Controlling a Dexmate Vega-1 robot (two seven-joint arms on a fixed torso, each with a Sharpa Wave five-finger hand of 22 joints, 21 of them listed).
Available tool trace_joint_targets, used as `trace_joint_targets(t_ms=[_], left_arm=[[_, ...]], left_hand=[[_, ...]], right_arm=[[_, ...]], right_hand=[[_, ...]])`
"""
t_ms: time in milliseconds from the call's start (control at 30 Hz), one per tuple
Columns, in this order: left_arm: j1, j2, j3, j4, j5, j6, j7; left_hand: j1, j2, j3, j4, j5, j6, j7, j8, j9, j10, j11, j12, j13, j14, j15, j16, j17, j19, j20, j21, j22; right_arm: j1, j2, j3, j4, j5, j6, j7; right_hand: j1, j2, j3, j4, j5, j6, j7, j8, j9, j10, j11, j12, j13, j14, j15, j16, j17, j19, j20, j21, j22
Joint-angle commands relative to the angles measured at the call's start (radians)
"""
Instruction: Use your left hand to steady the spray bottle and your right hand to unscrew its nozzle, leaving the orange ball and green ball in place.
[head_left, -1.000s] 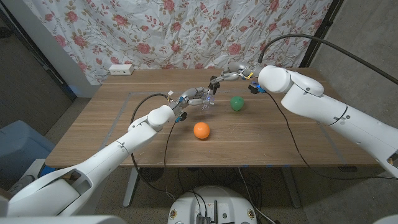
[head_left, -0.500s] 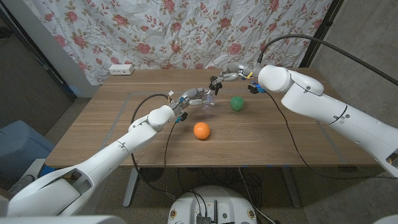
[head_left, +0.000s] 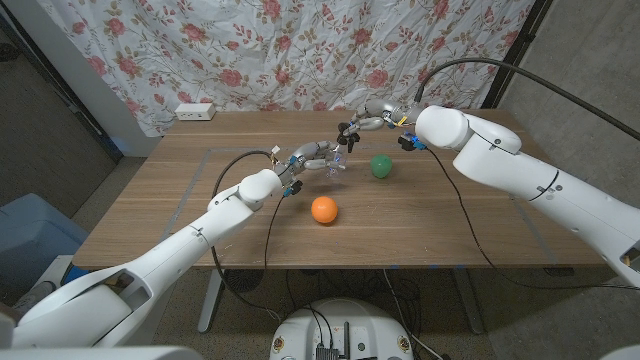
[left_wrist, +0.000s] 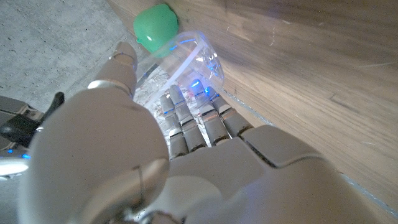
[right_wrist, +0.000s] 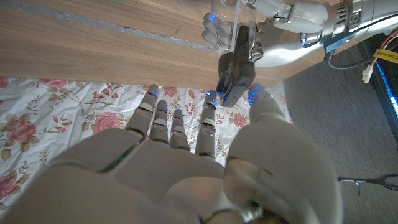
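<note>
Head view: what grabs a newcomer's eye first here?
Both white arms meet mid-table, where the left hand grips the clear spray bottle and the right hand holds its black nozzle. In front sits the bright orange ball, with the green ball just right of the bottle. A rose-print curtain hangs behind the table.

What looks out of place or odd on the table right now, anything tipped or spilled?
Nothing stands out. The left hand holds the clear spray bottle, and the right hand is at its black nozzle. The orange ball and green ball sit on the table, with no spill visible.
</note>
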Motion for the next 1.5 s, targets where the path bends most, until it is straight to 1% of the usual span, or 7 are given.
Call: trace_joint_targets(t_ms=[33,267,700,1000,1100,1233,1500], left_arm=[[-0.018,-0.013,0.009,0.029,0.000,-0.014,-0.015],[-0.021,-0.014,0.011,0.031,-0.001,-0.014,-0.019],[-0.007,-0.012,0.010,0.014,-0.003,-0.002,-0.008],[-0.002,-0.008,0.009,0.003,-0.004,0.005,-0.006],[0.000,-0.007,0.007,-0.001,-0.005,0.006,-0.004],[0.002,-0.004,0.007,-0.004,-0.006,0.005,-0.005],[0.004,-0.003,0.005,-0.006,-0.008,0.003,-0.007]], left_hand=[[-0.058,0.102,0.024,0.015,0.006,0.007,0.001,0.033,0.002,0.042,-0.030,0.007,0.002,0.008,-0.129,-0.003,0.003,0.002,-0.043,-0.002,0.004],[-0.060,0.102,0.025,0.015,0.006,0.007,0.003,0.033,0.002,0.041,-0.031,0.006,0.002,0.008,-0.128,-0.004,0.002,0.002,-0.043,-0.002,0.004],[-0.061,0.102,0.025,0.014,0.005,0.007,0.000,0.034,0.001,0.043,-0.029,0.006,0.003,0.009,-0.128,-0.004,0.003,0.002,-0.043,-0.002,0.004],[-0.063,0.103,0.027,0.015,0.005,0.008,0.003,0.034,0.001,0.042,-0.028,0.004,0.004,0.011,-0.127,-0.005,0.003,0.002,-0.042,-0.002,0.004],[-0.063,0.103,0.027,0.014,0.005,0.008,0.003,0.035,0.001,0.043,-0.028,0.004,0.004,0.010,-0.128,-0.005,0.003,0.002,-0.042,-0.002,0.004],[-0.063,0.103,0.027,0.014,0.005,0.007,0.003,0.034,0.000,0.043,-0.028,0.003,0.004,0.010,-0.127,-0.005,0.003,0.002,-0.042,-0.001,0.004],[-0.066,0.105,0.028,0.015,0.005,0.004,0.004,0.034,0.000,0.042,-0.026,0.002,0.005,0.010,-0.125,-0.006,0.004,0.003,-0.040,-0.001,0.004]], right_arm=[[-0.015,0.002,0.012,0.003,0.014,0.026,-0.037],[-0.020,0.001,0.028,0.012,0.048,0.040,-0.030],[-0.044,-0.003,0.076,0.045,0.151,0.092,-0.036],[-0.047,-0.003,0.075,0.050,0.168,0.097,-0.059],[-0.050,-0.002,0.076,0.052,0.174,0.099,-0.067],[-0.068,0.006,0.085,0.055,0.180,0.112,-0.104],[-0.099,0.022,0.096,0.063,0.179,0.151,-0.172]], right_hand=[[0.031,0.003,0.019,-0.003,0.013,0.012,-0.021,0.008,0.006,0.000,-0.012,0.005,0.003,0.007,-0.007,-0.003,0.001,-0.005,-0.002,-0.002,0.002],[0.079,0.009,0.043,-0.008,0.024,0.015,-0.061,0.011,0.009,0.001,-0.023,0.005,0.003,0.012,-0.012,-0.001,-0.001,-0.008,-0.003,0.000,0.002],[0.177,0.022,0.091,-0.011,0.051,0.008,-0.102,0.014,0.016,-0.005,-0.041,0.003,0.003,0.003,-0.031,-0.002,-0.001,-0.009,-0.007,0.002,0.001],[0.256,0.036,0.121,-0.010,0.068,0.052,-0.171,0.039,0.026,0.000,-0.086,0.005,0.004,0.005,-0.061,0.008,0.007,0.009,-0.016,0.007,0.000],[0.290,0.036,0.130,-0.010,0.071,0.073,-0.201,0.051,0.031,0.007,-0.108,0.007,0.004,0.003,-0.072,0.011,0.011,0.016,-0.022,0.007,0.000],[0.345,0.039,0.142,-0.008,0.073,0.141,-0.202,0.083,0.039,0.030,-0.139,0.014,0.004,0.006,-0.096,0.022,0.021,0.018,-0.038,0.006,0.000],[0.370,0.030,0.126,0.003,0.068,0.245,-0.202,0.132,0.049,0.068,-0.167,0.023,0.004,0.025,-0.116,0.042,0.036,0.033,-0.050,0.009,0.000]])
